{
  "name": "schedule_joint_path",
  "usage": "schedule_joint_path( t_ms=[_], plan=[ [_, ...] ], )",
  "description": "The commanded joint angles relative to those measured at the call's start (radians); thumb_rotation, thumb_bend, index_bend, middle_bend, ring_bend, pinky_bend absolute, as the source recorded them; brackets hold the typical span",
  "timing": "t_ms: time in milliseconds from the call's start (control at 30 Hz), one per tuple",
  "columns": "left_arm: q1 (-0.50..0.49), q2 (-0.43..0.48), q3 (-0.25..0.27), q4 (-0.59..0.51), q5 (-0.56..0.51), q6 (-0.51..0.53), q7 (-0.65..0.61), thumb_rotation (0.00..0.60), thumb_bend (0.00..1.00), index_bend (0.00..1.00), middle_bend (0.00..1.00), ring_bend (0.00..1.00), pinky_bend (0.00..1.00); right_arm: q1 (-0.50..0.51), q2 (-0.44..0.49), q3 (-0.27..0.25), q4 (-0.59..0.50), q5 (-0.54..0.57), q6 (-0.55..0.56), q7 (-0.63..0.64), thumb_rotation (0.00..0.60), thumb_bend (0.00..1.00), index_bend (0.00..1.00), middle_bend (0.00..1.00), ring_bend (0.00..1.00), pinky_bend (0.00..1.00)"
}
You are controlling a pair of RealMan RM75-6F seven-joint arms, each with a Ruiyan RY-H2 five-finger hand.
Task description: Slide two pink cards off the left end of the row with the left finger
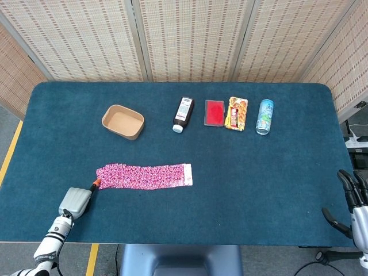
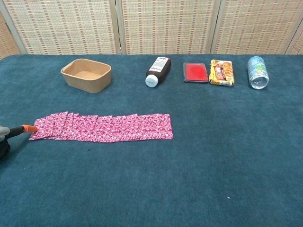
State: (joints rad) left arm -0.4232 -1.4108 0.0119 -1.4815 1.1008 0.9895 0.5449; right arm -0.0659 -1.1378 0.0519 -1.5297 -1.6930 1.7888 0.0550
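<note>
Left robot hand [image 1: 75, 201] clenched, one finger [image 2: 28, 128] out at the row's [image 1: 144, 176] left end. No cards off yet. Right robot hand [image 1: 353, 208] released, idle.

Counter [image 1: 276, 172]: rectangular top with rounded corners, covered in dark teal fabric. Folding screen [image 1: 190, 37]: beige woven panels in pale frames, spanning the top of the frame behind the counter. Floor [image 1: 10, 129]: grey, with a yellow line [image 1: 11, 152] at the left edge. Lighting: even, diffuse.
</note>
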Motion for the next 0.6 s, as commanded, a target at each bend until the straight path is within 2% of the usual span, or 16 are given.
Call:
schedule_joint_path(
  t_ms=[33, 600],
  plan=[
    [0.0, -0.002, 0.006, 0.006, -0.01, -0.006, 0.003, 0.6, 0.86, 0.0, 0.71, 0.65, 0.63, 0.0, 0.0, -0.001, 0.0, -0.001, 0.0, 0.001, 0.6, 0.13, 0.0, 0.08, 0.0, 0.25],
    [0.014, 0.051, 0.021, 0.043, -0.093, 0.018, 0.053, 0.6, 0.86, 0.0, 0.71, 0.66, 0.64, 0.001, 0.006, -0.009, -0.006, -0.004, -0.015, -0.002, 0.6, 0.13, 0.0, 0.08, 0.0, 0.25]
  ],
)
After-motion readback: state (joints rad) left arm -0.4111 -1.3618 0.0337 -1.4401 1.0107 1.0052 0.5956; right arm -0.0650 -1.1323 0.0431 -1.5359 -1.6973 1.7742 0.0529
